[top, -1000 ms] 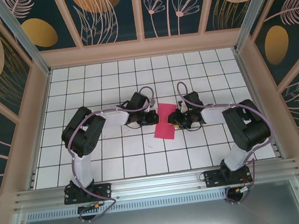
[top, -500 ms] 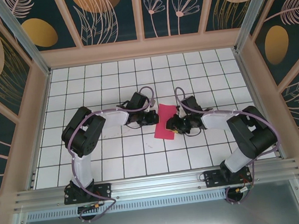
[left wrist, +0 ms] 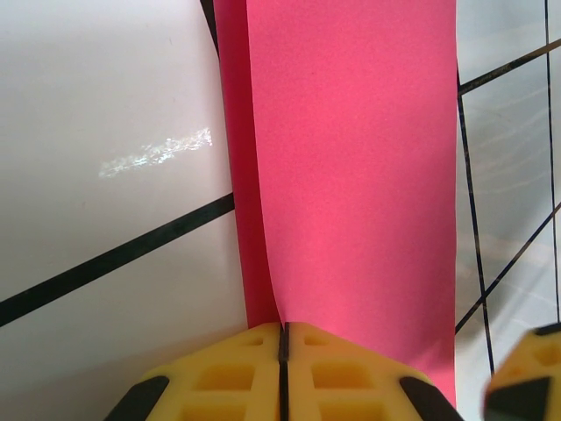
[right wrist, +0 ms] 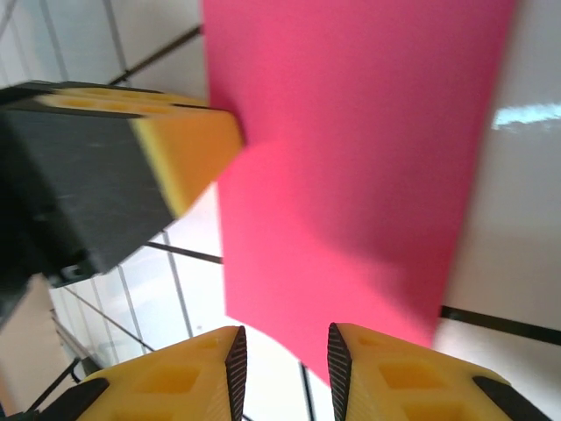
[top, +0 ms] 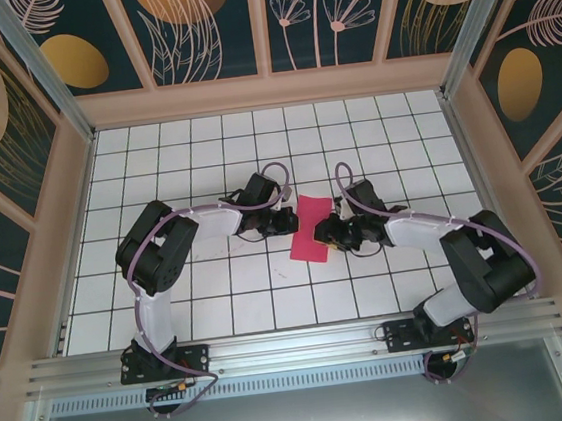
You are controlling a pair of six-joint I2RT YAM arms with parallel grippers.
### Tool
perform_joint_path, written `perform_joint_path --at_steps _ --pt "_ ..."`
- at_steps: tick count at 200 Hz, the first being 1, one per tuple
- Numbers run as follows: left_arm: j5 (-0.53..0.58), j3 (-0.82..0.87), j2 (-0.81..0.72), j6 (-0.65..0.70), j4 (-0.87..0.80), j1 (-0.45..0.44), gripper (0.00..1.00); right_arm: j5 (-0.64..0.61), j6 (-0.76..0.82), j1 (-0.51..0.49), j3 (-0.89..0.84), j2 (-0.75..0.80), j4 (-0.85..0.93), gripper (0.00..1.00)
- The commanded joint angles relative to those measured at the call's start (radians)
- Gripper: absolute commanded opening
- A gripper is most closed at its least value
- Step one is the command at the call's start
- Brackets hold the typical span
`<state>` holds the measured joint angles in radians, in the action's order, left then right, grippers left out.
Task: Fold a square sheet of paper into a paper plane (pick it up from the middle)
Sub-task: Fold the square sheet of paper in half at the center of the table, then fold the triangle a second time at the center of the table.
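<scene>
Paper-plane folding, early stage. The square sheet of paper (top: 309,230) lies on the white gridded table (top: 203,138) between the two grippers. It is already doubled into a narrow, slightly skewed rectangle, not yet a pointed dart. In the left wrist view a darker under-layer shows beside the top layer along one long side, so two plies are stacked. The left gripper (top: 289,220) sits at the sheet's left long edge. Its yellow, waffle-moulded pads (left wrist: 228,377) are nearly closed and pinch that edge where the plies meet. The right gripper (top: 330,233) sits at the sheet's right long edge. Its fingers (right wrist: 386,377) stand a narrow slot apart, and the near edge of the paper ends just before them, so nothing appears to be held there. The step in hand is judged to be setting or holding the first lengthwise fold. The next move probably calls for the right fingers to slide over the free edge and close on it, while the left pinch keeps the plies aligned. The paper is thin, matte, uniform red-pink and straight-edged, and likely to buckle if pushed. The table tiles are smooth and glossy, divided by thin black lines.
</scene>
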<state>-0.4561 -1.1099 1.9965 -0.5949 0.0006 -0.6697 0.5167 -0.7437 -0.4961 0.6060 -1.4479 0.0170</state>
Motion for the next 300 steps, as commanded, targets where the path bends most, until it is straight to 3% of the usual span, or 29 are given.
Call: perform_joint_path --at_steps 1,32,82,150,198,221,240,263,300 --pt "0.033 0.033 0.038 -0.002 -0.080 -0.005 0.11 0.021 -0.041 -0.017 -0.032 0.021 -0.022 0.34" --pt "0.029 0.022 0.044 0.000 -0.078 -0.006 0.11 0.035 -0.062 -0.043 -0.054 -0.017 -0.070 0.35" --pt "0.030 0.021 0.042 0.000 -0.082 -0.006 0.11 -0.068 -0.012 -0.043 -0.056 -0.140 0.011 0.32" --pt "0.035 0.025 0.030 0.004 -0.086 -0.007 0.11 -0.011 -0.047 -0.059 -0.028 0.055 0.035 0.34" --pt "0.035 0.032 0.023 -0.004 -0.076 -0.007 0.11 0.025 -0.063 -0.093 -0.057 -0.043 -0.043 0.33" --pt "0.039 0.036 0.016 -0.003 -0.080 -0.006 0.11 -0.086 -0.049 -0.096 -0.073 -0.083 0.019 0.33" --pt "0.040 0.050 0.008 -0.012 -0.065 -0.006 0.11 -0.078 -0.039 -0.095 -0.071 -0.107 0.034 0.33" --pt "0.013 0.065 0.000 -0.036 -0.030 -0.006 0.09 -0.061 -0.033 -0.102 -0.047 -0.033 0.037 0.35" --pt "-0.010 0.078 -0.069 -0.092 0.000 -0.007 0.04 -0.249 0.046 -0.102 0.050 0.085 0.153 0.39"
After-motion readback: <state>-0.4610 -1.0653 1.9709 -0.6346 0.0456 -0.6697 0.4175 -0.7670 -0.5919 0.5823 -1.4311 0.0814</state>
